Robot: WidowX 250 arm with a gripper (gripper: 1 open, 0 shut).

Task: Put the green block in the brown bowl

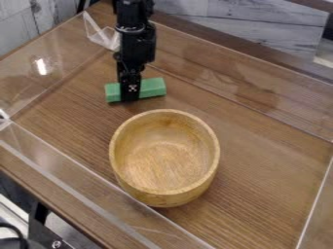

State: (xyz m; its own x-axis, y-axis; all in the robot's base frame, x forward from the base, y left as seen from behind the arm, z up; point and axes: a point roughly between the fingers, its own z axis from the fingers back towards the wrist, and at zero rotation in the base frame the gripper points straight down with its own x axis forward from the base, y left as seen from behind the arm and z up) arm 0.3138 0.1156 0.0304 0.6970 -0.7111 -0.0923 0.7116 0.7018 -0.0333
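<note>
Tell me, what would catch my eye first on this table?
Probably the brown bowl, big, round and empty, sitting near the middle of the wooden table. Just behind it, a black gripper comes straight down onto the green block, the brightest thing in view, with its jaws closed around the block's middle.

Arm upright, wrist pointing straight down, fingers (128,90) narrowly set, clamped on green block (147,90).

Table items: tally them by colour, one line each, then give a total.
Green: 1, the block, with the hand down on it
Light brown: 1, the wooden bowl, empty
Total: 2
</note>
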